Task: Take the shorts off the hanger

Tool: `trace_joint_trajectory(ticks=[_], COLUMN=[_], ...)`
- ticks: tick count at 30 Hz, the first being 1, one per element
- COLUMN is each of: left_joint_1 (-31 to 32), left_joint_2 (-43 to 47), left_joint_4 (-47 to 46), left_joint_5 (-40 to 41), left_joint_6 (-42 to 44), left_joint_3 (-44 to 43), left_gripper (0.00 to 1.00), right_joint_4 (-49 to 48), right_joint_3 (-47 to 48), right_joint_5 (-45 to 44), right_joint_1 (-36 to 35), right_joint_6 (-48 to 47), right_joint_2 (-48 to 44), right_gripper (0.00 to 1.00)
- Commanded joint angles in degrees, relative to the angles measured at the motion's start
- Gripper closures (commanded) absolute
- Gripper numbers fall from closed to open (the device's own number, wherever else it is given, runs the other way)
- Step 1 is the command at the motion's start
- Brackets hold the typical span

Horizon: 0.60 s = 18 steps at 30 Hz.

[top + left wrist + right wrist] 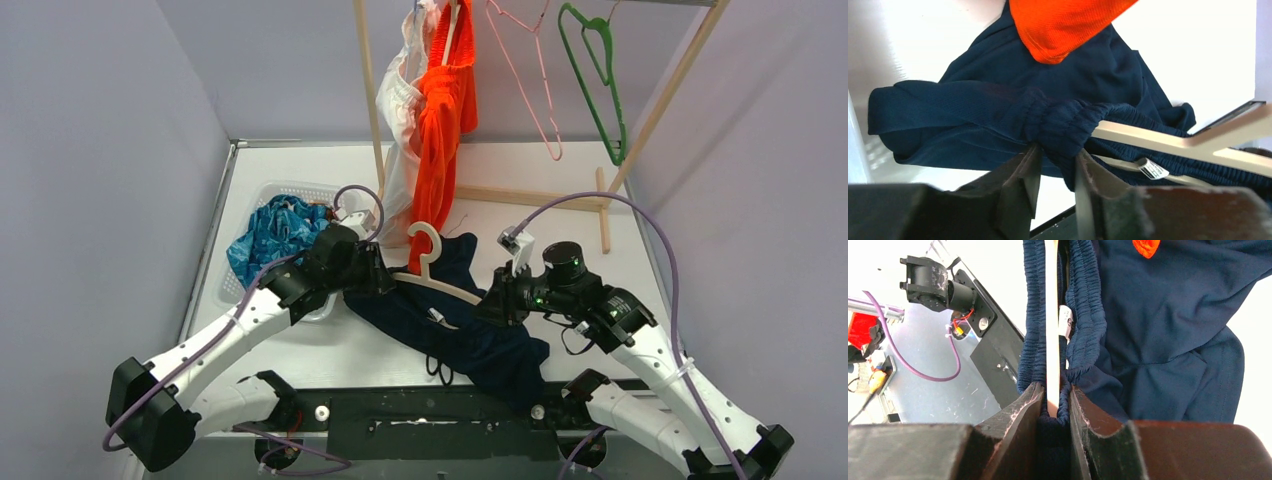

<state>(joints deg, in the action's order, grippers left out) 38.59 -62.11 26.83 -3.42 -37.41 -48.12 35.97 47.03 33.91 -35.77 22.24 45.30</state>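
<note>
Fabric: the navy shorts (470,340) are soft, light mesh cloth that sags and bunches; they will likely stretch and slide rather than lift as one piece.
Position: they lie by the middle of the near edge of the bench (560,230), their elastic waistband threaded on a cream hanger (440,285).
Hold point: I judge the gathered waistband at either hanger tip best; the thin legs would only drape.
Left claw (1055,160): narrow, with fingers (1030,167) against both sides of the bunched waistband at the hanger's left tip.
Right claw (1055,390): narrow, clamped on the other hanger arm with waistband wrapped over it.
Shorts counted: four pairs visible. These are the navy pair, orange shorts (445,110) and white shorts (400,110) hanging at the far edge, and teal shorts (270,235) in a basket (275,188) by the left edge.
Bare hangers: two, a pink hanger (530,80) and a green hanger (600,80).
</note>
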Motion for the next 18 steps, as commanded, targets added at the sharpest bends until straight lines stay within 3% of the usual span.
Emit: trace_joint_trajectory(ticks=[1,5,7,10,13,18], left_joint_1=[0.1,0.15,0.22,0.26,0.26,0.53], left_joint_2=[-3.11,-5.68,-5.86,-4.96,-4.16,-1.51], left_joint_4=[-5.02,-8.24,-9.95,-12.03,-12.62,-14.03], left_joint_5=[2.66,-1.35,-2.85,-3.84,-4.24,-3.86], left_joint_6=[-0.83,-1.2,-1.59,-1.99,-2.15,-2.71], left_joint_3=[0.37,2.6,4.23,6.75,9.01,12.32], left_gripper=[0.79,1.0,1.0,1.0,1.0,1.0], right_joint_4=[-1.99,-0.06,-1.17,-5.61,-9.64,-15.96], right_joint_3=[0.83,-0.13,-1.22,-3.95,-5.23,-6.07], right_joint_5=[0.43,-2.31,-2.04,0.38,1.15,2.84], right_joint_1=[-0.44,-0.49,-0.59,-0.66,-0.62,-0.7], right_joint_6=[-0.17,0.76,1.53,2.57,3.74,4.58], right_joint_2=[0.79,4.29,5.76,6.82,8.62,12.81], right_gripper=[1.0,0.93,0.85,0.8,0.65,0.55])
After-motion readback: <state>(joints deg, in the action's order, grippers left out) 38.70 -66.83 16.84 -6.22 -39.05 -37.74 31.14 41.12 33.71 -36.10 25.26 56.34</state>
